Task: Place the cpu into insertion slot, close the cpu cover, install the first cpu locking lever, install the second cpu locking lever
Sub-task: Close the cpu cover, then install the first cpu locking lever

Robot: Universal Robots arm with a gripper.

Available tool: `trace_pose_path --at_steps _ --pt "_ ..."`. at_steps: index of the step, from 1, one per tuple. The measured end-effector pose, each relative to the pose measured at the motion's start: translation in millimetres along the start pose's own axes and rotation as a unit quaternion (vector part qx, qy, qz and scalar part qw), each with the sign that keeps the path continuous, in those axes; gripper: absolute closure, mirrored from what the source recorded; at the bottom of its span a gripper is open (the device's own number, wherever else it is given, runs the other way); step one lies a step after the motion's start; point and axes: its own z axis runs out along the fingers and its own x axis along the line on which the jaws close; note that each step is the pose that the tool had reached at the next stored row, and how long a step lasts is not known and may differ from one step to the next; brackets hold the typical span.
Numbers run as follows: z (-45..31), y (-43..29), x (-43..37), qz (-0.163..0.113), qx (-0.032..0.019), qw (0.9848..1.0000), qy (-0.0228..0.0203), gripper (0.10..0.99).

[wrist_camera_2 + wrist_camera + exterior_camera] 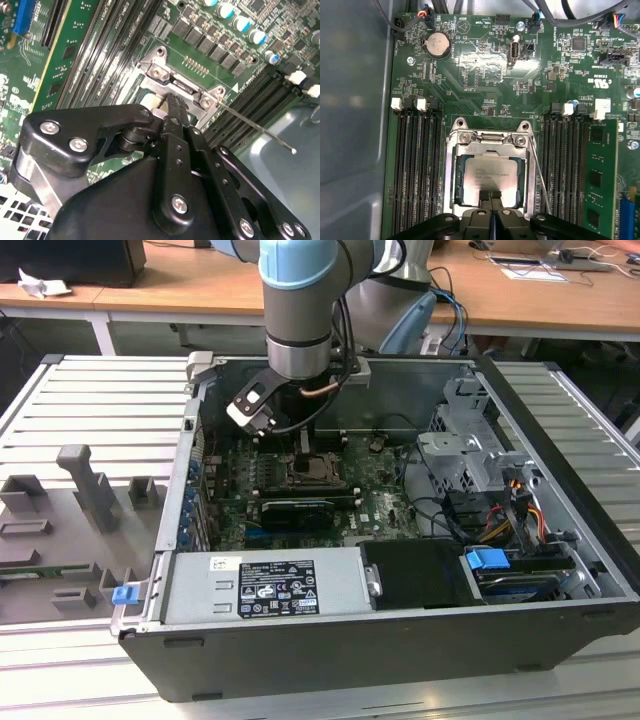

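The cpu (489, 172) lies flat in the insertion slot (316, 474), its pale face showing through the window of the cpu cover (490, 148). The silver cover frame lies down over the chip. My gripper (491, 194) is shut with nothing between its fingers, and the joined tips rest at the edge of the cpu nearest the camera. In the second wrist view the gripper (172, 101) comes down onto the socket's metal frame (159, 70). A thin wire locking lever (260, 131) sticks out free from the socket's corner, and it also runs along the socket's side (540, 172).
Black memory slots (417, 170) flank the socket on both sides, with a green memory card (602, 175) beyond one bank. A coin cell (437, 45) sits on the board. The case holds a drive cage (465, 455) and power supply (265, 585). Grey fixtures (90, 485) stand outside.
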Motion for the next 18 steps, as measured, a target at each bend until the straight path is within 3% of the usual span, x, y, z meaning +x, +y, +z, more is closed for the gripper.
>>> trace_pose_path --at_steps 4,6,9,18 --pt "-3.0 1.2 0.0 0.0 -0.0001 1.0 0.0001 0.98" --pt "-2.7 7.7 -0.2 0.0 0.0002 1.0 0.0 0.98" --pt "-2.6 11.5 -0.4 0.0 0.0002 1.0 0.0 0.98" --pt "-2.4 14.8 -0.5 0.0 0.0002 1.0 0.0 0.98"
